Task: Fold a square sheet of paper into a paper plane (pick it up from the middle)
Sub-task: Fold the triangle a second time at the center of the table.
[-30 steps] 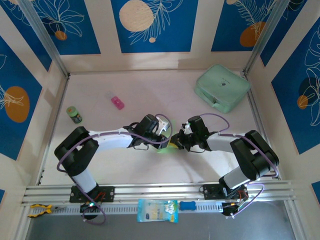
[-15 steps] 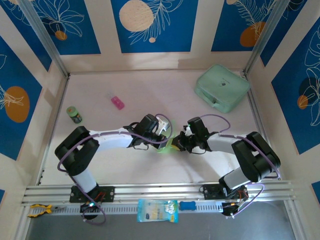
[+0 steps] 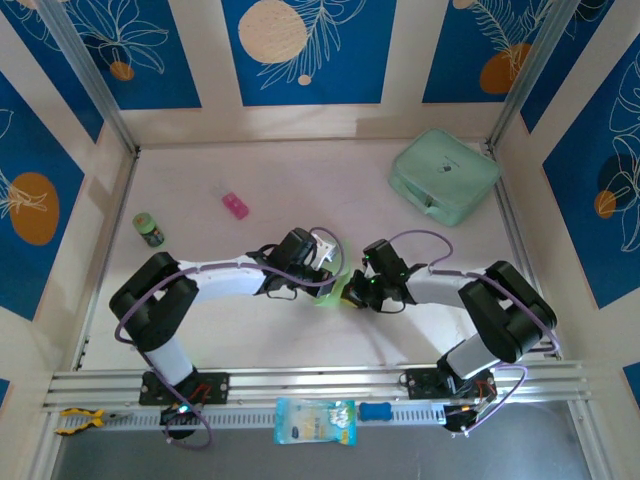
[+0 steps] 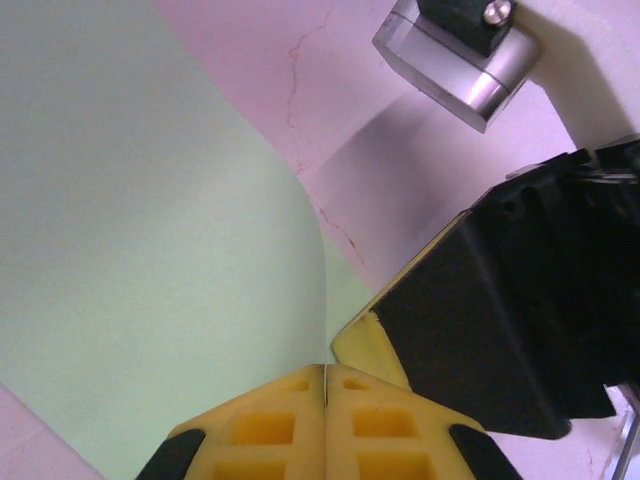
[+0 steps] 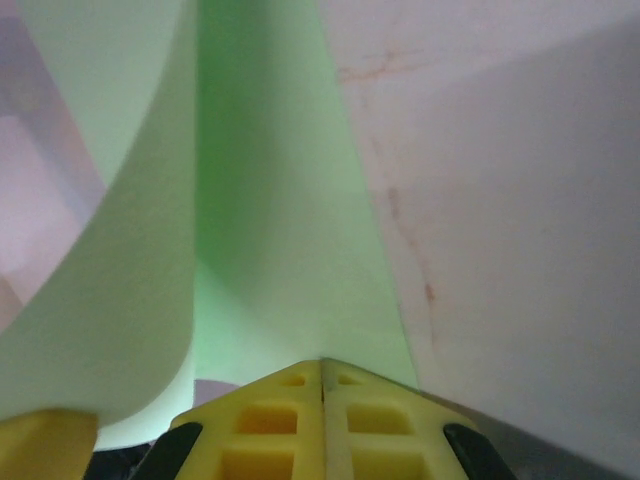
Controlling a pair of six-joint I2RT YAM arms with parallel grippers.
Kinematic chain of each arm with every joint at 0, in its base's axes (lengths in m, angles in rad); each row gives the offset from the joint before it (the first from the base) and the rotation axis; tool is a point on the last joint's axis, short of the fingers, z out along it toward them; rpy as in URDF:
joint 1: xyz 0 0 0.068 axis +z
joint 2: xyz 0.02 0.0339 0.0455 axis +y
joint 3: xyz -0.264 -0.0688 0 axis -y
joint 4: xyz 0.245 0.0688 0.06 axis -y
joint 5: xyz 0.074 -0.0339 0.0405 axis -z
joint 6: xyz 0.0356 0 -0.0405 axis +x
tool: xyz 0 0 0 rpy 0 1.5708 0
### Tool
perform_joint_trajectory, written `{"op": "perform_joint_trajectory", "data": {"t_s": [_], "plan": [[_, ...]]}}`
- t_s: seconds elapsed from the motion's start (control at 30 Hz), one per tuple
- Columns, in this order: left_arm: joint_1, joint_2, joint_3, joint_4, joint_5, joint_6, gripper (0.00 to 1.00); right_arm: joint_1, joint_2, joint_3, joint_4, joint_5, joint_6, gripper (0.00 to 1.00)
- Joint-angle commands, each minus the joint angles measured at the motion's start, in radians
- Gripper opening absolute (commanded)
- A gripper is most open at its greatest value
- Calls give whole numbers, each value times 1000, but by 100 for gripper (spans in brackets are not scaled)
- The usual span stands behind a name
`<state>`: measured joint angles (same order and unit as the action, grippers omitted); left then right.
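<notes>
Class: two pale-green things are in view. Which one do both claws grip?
The thin paper sheet, pinched by the left claw and right claw; the thick mint zip case sits apart, far right.

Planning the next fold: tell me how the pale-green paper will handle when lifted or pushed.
Probably floppy: the paper curls in a soft bend. Likely very light, its edge looking thin. With the left gripper and right gripper both shut on it, pulling apart could tear it.
</notes>
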<state>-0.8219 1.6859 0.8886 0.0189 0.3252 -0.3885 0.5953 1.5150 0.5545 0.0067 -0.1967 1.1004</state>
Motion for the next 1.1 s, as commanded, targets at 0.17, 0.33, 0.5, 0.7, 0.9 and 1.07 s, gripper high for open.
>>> {"op": "perform_joint_trajectory", "data": {"t_s": [0.17, 0.33, 0.5, 0.7, 0.9, 1.07], "plan": [[12, 6, 6, 1, 7, -57, 0, -36, 1, 8, -125, 67, -57, 6], [11, 6, -3, 40, 5, -124, 0, -71, -2, 18, -114, 17, -135, 6], [10, 6, -6, 44, -17, -163, 0, -119, -10, 15, -82, -54, -185, 7], [10, 5, -10, 60, -24, -187, 0, -109, -83, -2, -43, -73, -165, 16], [10, 1, -2, 37, -29, -172, 0, -73, -204, -49, -80, 57, -110, 20], [10, 4, 6, 32, -23, -163, 0, -51, -292, -62, -149, 191, -125, 26]]}}
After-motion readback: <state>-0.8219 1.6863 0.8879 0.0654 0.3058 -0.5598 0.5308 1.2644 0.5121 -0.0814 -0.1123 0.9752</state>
